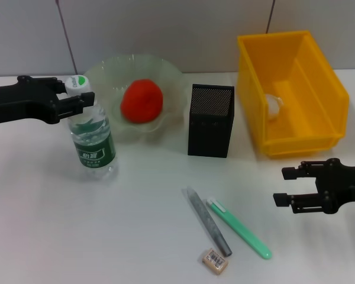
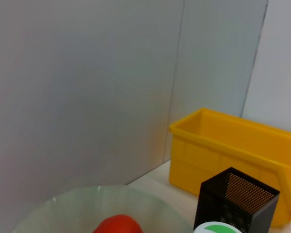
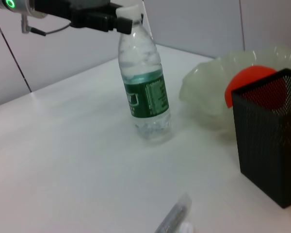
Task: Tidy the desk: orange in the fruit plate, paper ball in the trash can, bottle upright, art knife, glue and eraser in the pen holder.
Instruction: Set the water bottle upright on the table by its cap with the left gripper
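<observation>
The left end effector [image 1: 83,102] is closed around the neck of the upright water bottle [image 1: 93,139]. The right end effector [image 1: 282,186] hovers open above the bench [image 1: 77,236].

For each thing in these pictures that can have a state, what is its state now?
bottle: upright on the desk, cap on.
left gripper: shut on the bottle, at the neck.
right gripper: open, holds nothing, above the desk near the trash can.
orange: inside the fruit plate.
paper ball: inside the trash can.
pen holder: upright.
eraser: lying on the desk.
</observation>
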Controlling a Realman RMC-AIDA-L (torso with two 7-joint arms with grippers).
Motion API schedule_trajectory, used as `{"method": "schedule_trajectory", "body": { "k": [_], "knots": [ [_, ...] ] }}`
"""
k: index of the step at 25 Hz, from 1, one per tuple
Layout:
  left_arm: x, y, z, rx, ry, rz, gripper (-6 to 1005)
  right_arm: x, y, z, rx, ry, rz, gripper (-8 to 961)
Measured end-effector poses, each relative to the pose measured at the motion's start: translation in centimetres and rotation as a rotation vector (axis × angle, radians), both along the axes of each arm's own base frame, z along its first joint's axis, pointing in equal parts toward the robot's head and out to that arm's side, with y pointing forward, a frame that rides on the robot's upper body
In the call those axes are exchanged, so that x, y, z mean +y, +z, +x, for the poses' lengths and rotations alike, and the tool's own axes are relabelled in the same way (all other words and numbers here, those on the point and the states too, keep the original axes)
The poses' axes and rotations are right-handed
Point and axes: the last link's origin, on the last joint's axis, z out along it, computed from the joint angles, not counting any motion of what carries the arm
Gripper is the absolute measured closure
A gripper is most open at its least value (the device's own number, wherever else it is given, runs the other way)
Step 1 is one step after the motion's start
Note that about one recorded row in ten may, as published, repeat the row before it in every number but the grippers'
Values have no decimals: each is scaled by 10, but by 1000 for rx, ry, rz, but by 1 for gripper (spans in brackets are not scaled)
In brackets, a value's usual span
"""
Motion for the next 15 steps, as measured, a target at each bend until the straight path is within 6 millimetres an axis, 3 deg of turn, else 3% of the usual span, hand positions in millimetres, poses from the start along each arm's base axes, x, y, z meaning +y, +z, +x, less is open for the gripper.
{"method": "schedule_trajectory", "body": {
  "k": [15],
  "knots": [
    [1, 0, -11, -31, 35, 56, 557, -4, -7, -5, 38, 72, 53, 218]
  ]
}}
